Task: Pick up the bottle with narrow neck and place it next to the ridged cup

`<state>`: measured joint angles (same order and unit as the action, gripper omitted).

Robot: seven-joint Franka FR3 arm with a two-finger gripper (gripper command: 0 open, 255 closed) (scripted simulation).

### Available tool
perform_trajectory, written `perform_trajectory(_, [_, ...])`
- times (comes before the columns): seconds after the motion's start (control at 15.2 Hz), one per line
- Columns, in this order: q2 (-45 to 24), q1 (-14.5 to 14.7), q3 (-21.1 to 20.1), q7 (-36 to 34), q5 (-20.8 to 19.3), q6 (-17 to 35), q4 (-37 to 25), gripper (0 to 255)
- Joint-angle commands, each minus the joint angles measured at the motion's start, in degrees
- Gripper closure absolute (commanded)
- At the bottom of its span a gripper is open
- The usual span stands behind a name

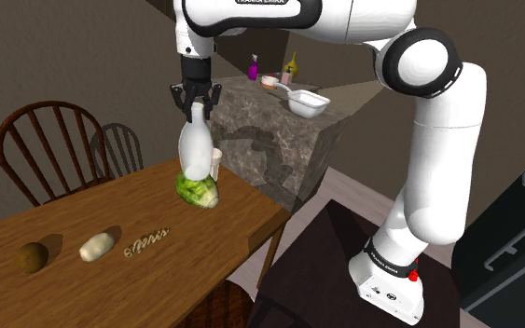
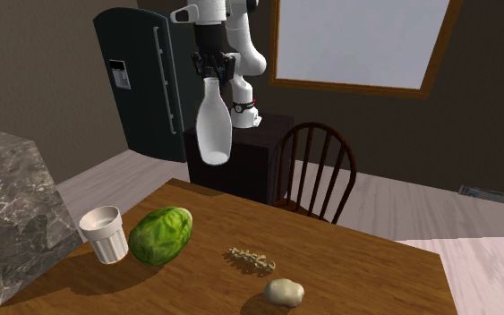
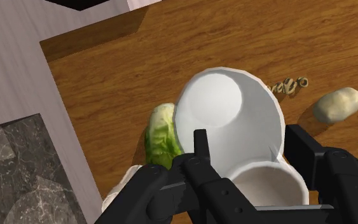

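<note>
Now the black tool (image 2: 214,73) is clamped tight on the neck of the white narrow-necked bottle (image 2: 214,130), which hangs upright, clear of the brown wooden tabletop (image 2: 357,268), above the green lettuce head (image 2: 161,234) and the white ridged cup (image 2: 105,234).

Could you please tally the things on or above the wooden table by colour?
White: 2, the bottle and the ridged cup
Green: 1, the leafy vegetable
Beige: 2, the potato and the small chain
Brown: 1, the round fruit
Total: 6

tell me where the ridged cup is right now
The white ridged cup stands upright on the wooden table, at the second exterior view's left, beside the green leafy vegetable near the marble counter.
</note>
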<state>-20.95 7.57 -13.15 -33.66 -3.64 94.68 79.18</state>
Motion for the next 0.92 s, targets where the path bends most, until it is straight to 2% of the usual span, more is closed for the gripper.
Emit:
perform_trajectory(0.0, [0.63, -1.82, 0.78, 2.61, 0.19, 0.30, 0.89, 255])
perform_trajectory(0.46, [0.74, -7.57, 3.56, 11.04, 0.42, 0.19, 0.77, 255])
perform_trajectory(0.86, [-1.47, -12.20, 5.91, 18.07, 0.36, -0.93, -2.68, 255])
